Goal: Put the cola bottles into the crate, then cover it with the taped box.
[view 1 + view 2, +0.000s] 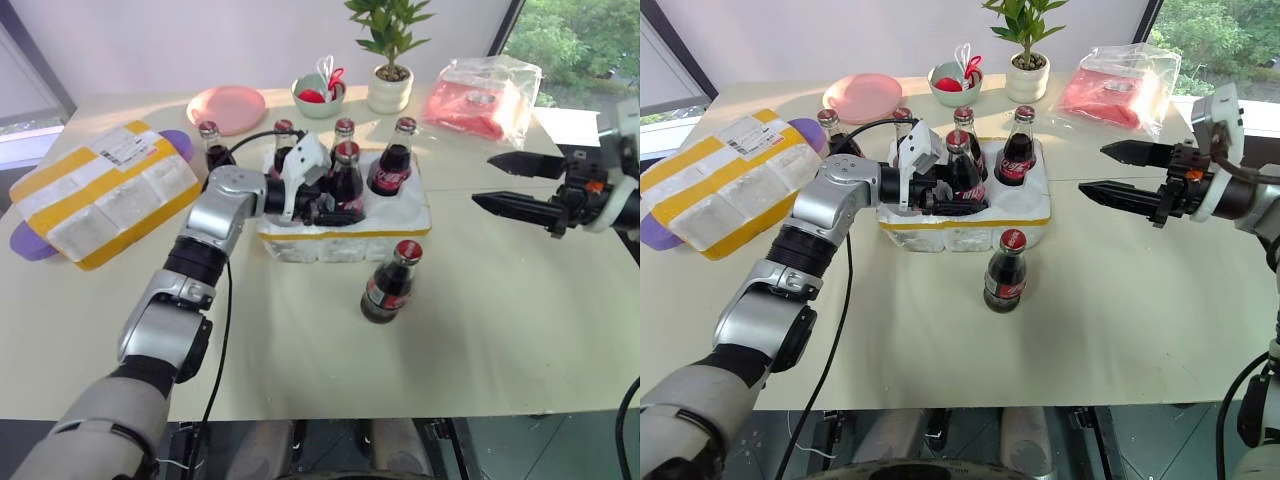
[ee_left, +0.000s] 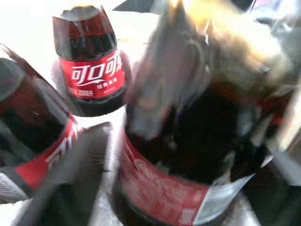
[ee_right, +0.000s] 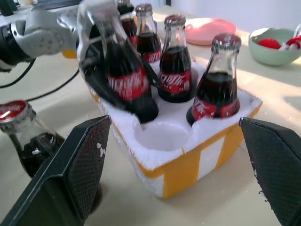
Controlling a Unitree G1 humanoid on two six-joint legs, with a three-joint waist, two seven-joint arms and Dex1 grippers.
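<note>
White foam of the crate (image 1: 345,235) held four cola bottles (image 3: 216,94), one straddled by my left gripper (image 3: 117,89), whose fingers looked spread, so I judged it just seated. My right gripper (image 1: 512,185) hung wide apart, empty. The wells at the near right and near left corners were vacant; one bottle (image 1: 388,285) stood on the table (image 1: 500,330) just before the crate, with open room around, and another left of the crate. The taped box (image 1: 100,190) waited well left.
</note>
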